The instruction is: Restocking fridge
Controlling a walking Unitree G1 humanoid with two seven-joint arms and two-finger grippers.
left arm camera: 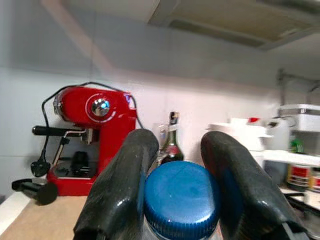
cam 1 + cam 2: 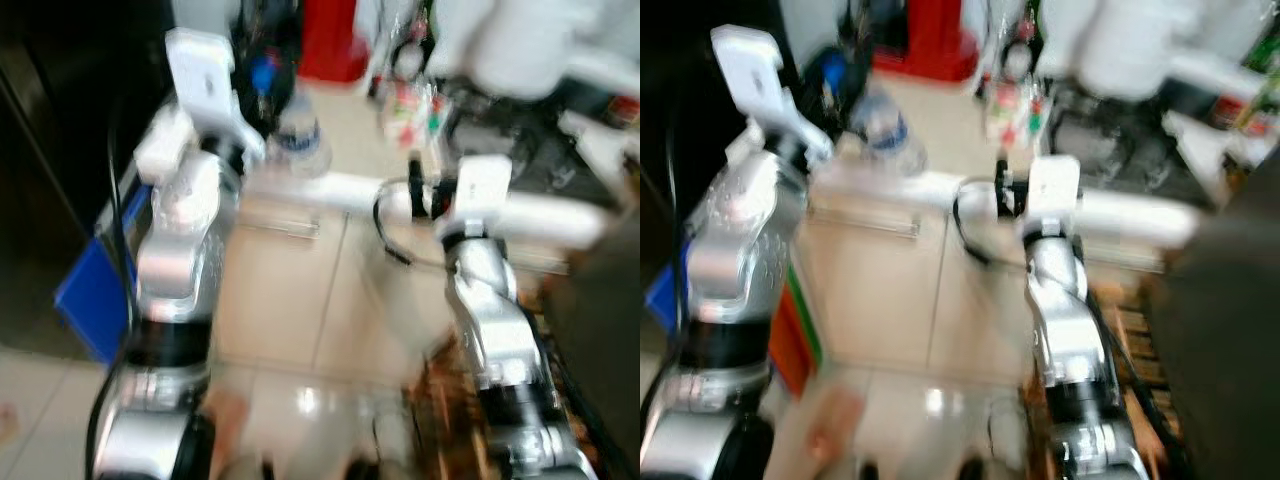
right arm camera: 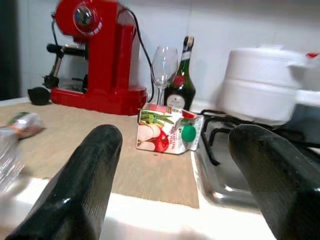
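1. Left gripper (image 1: 177, 200): fingers (image 1: 120, 195) pinched on 1 bottle (image 2: 300, 140) at its blue cap (image 1: 181, 200), one finger each side, both touching. Head views are blurred, but the bottle is held up near the front edge of the counter (image 3: 100, 150).
2. Right gripper (image 3: 175, 200): fingers (image 3: 80, 185) spread wide, nothing between them. It points at the counter, just short of its white front edge.
3. Straight ahead of the right gripper: 1 juice carton (image 3: 169, 131), lying on its side on the counter, beside the stove (image 3: 225, 165).
4. Behind the carton: 1 wine glass (image 3: 164, 67) and 1 dark green bottle (image 3: 181, 80), side by side by the wall.
5. 1 red coffee machine (image 3: 95, 55) at the counter's far left.
6. 1 white pot (image 3: 262, 85) on the stove, to the right.
7. 1 blue box (image 2: 95, 290) low by the left arm.
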